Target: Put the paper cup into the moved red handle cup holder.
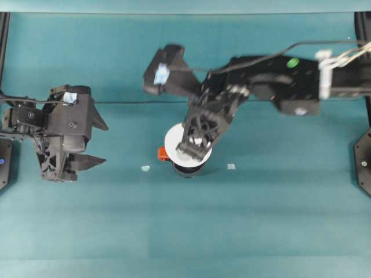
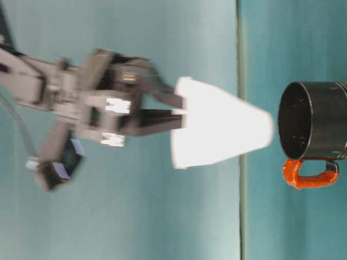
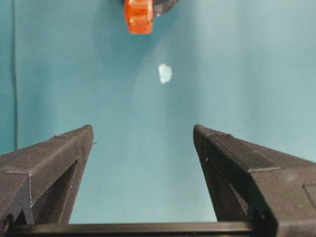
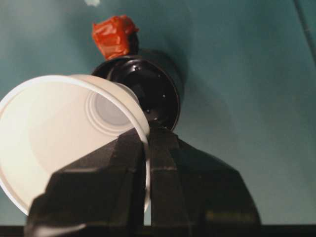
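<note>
My right gripper point(image 1: 194, 147) is shut on the rim of the white paper cup point(image 1: 174, 141), holding it in the air just above the black cup holder point(image 1: 186, 169). The holder's red handle point(image 1: 163, 154) points left. Side on, the paper cup point(image 2: 217, 123) hangs with its base a short gap above the holder point(image 2: 314, 120), handle point(image 2: 309, 176) to one side. In the right wrist view the fingers point(image 4: 123, 163) pinch the cup's wall point(image 4: 54, 128) over the holder's mouth point(image 4: 148, 91). My left gripper point(image 1: 93, 145) rests open at the left, nothing between its fingers point(image 3: 54, 158).
Two small pale scraps lie on the teal table, one scrap point(image 1: 145, 168) left of the holder and another scrap point(image 1: 231, 167) to its right. The first scrap point(image 3: 165, 73) also lies ahead of the left gripper, below the red handle point(image 3: 138, 16).
</note>
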